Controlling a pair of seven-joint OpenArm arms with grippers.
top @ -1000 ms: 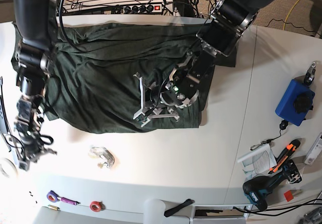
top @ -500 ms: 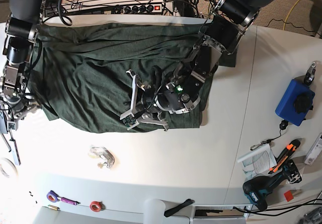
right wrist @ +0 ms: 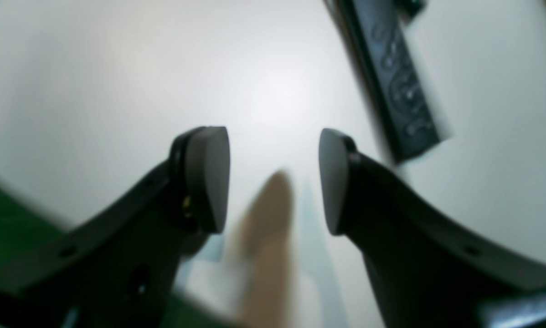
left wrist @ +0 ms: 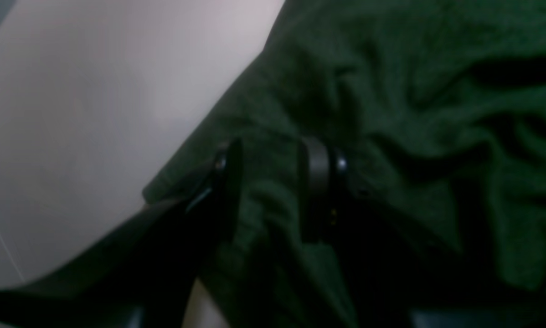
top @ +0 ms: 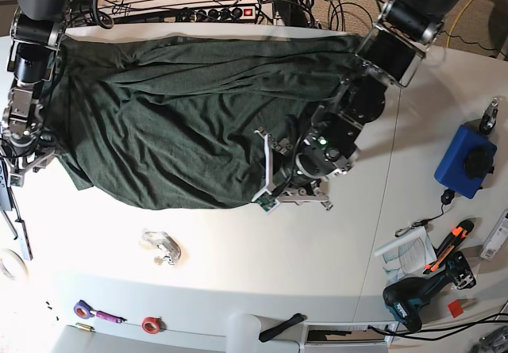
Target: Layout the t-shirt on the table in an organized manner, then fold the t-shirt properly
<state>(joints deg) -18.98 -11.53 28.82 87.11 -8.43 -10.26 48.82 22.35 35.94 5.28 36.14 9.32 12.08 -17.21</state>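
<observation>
Dark green cloth fills your left wrist view: the left gripper has its two fingers parted a little way, with nothing between them and the t-shirt lying on the table below. The pads are in the air above the cloth, not pinching it. In the base view this gripper sits at the shirt's near right edge, where the cloth meets the bare table.

Your right gripper is released, its fingers spread wide with nothing between them but white tabletop. A blurred dark bar lies beyond it on the surface, and a blurred tan shape shows below the gap. In the base view that gripper hangs at the shirt's left edge.

The t-shirt lies spread and wrinkled across the far half of the table, from the left arm's side to the right arm's. Near you on the white top sit a small clear clip-like piece, a blue box, an orange-handled tool and a dark drill. A power strip and cables run behind the table.
</observation>
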